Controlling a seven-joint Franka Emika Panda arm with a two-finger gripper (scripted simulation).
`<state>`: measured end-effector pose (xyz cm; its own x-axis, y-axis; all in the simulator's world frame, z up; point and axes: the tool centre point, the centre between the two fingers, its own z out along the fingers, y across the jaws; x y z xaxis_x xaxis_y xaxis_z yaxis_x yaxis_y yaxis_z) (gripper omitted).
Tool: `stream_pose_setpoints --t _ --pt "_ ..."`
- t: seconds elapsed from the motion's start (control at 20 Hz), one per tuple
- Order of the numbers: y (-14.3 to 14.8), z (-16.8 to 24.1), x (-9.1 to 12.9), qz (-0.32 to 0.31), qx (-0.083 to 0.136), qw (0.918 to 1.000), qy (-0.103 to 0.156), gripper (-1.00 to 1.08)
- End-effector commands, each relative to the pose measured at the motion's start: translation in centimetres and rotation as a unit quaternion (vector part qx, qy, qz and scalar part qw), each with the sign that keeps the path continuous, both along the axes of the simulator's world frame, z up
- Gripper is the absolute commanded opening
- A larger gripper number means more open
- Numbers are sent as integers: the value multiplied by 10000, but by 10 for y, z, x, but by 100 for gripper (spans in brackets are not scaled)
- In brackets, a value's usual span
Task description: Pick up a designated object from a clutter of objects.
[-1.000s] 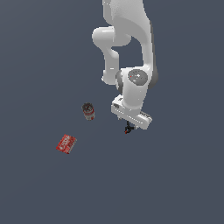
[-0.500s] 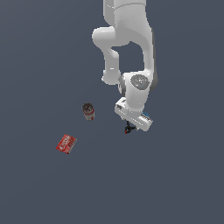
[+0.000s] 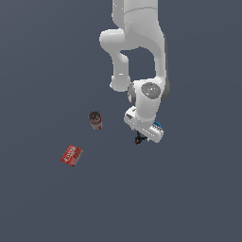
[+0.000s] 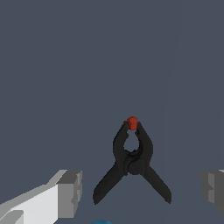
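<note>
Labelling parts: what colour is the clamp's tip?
Red, on the black clamp; clearest in the wrist view.

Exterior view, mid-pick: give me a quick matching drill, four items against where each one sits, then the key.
Items:
1. clamp
2. can
3. red box
4. blue cup

Places:
A. farthest toward the exterior view's left
B. between the open gripper fingers
C. mostly hidden behind the gripper
D. standing between the box and the arm

Pairs: 1-B, 2-D, 3-A, 4-C
</note>
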<state>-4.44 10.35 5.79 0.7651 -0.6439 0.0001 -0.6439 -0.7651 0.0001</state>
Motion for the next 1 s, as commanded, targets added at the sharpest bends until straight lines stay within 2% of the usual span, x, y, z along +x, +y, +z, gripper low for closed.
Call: stream_pose_setpoints --t 0.0,0.3,0.6,0.65,0.95 --pt "0 -8 -1 -2 -1 10000 3 100" --pt "0 -35 -1 -12 0 10000 1 100" --pt "0 -44 -1 -16 0 10000 0 100" --pt "0 -44 -1 -16 0 10000 0 -100" --pt "0 -44 -1 -16 0 10000 0 -100"
